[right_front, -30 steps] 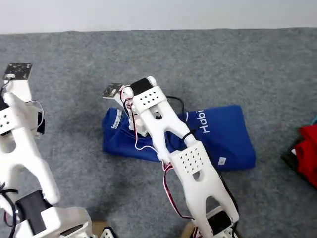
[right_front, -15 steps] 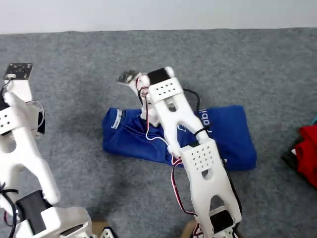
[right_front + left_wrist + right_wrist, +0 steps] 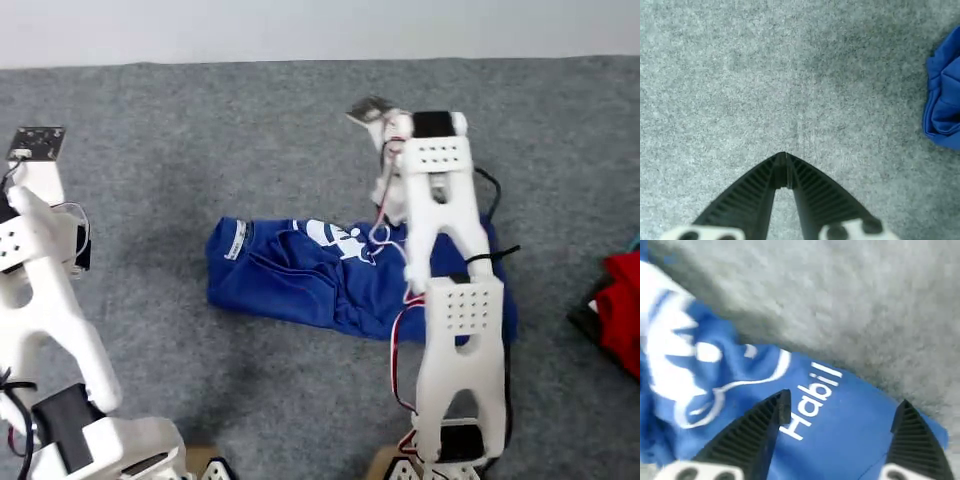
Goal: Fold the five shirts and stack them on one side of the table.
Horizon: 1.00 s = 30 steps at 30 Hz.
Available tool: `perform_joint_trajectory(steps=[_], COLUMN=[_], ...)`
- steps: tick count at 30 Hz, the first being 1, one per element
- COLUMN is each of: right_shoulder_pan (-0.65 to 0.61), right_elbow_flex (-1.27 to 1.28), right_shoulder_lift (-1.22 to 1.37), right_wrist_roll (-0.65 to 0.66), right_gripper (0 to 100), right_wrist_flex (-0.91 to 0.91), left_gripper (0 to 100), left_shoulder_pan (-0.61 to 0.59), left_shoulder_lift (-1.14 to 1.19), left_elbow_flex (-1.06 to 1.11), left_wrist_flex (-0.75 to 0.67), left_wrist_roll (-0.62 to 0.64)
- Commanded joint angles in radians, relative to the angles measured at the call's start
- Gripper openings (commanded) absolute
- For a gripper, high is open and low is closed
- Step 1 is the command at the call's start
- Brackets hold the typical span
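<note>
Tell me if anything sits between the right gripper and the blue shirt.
Nothing visible does. The right gripper hangs open over the blue shirt. Its fingers are spread above bare printed fabric, and no other thing lies on that part of the shirt.

Cloth shirt (image 3: 290, 280), rough felt table (image 3: 150, 130) (matt), ribbed plastic fingers (image 3: 755, 194)

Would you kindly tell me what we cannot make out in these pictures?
High view: the right arm covers one end of the blue shirt, hiding its fold there.
High view: the red clothing is cut by the frame edge; its count is unknown.
Left wrist view: the edge cuts the blue shirt.
</note>
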Motion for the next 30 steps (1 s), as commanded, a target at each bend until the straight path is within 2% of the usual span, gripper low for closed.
perform_joint_trajectory(steps=[1, 9, 15, 22, 30], right_shoulder_pan=[0.039, 0.076, 0.162, 0.245, 0.168], right_elbow_flex=[-0.008, -0.014, -0.014, -0.014, -0.132], right_shoulder_lift=[0.024, 0.111, 0.120, 0.114, 0.071], right_wrist_roll=[-0.003, -0.003, 0.023, 0.043, 0.038], right_gripper=[32.9, 32.9, 32.9, 32.9, 32.9], right_wrist_flex=[0.036, 0.013, -0.073, -0.079, 0.033], left_gripper=[0, 0, 0, 0, 0], left_shoulder_pan=[0.006, 0.008, 0.006, 0.008, 0.052], left_shoulder_lift=[-0.046, -0.044, -0.044, -0.044, -0.044], left_elbow_flex=[-0.038, -0.038, -0.038, -0.038, -0.038], left_wrist_flex=[-0.012, -0.026, -0.026, -0.026, -0.026], left_wrist_roll=[-0.005, -0.005, -0.005, -0.006, -0.006])
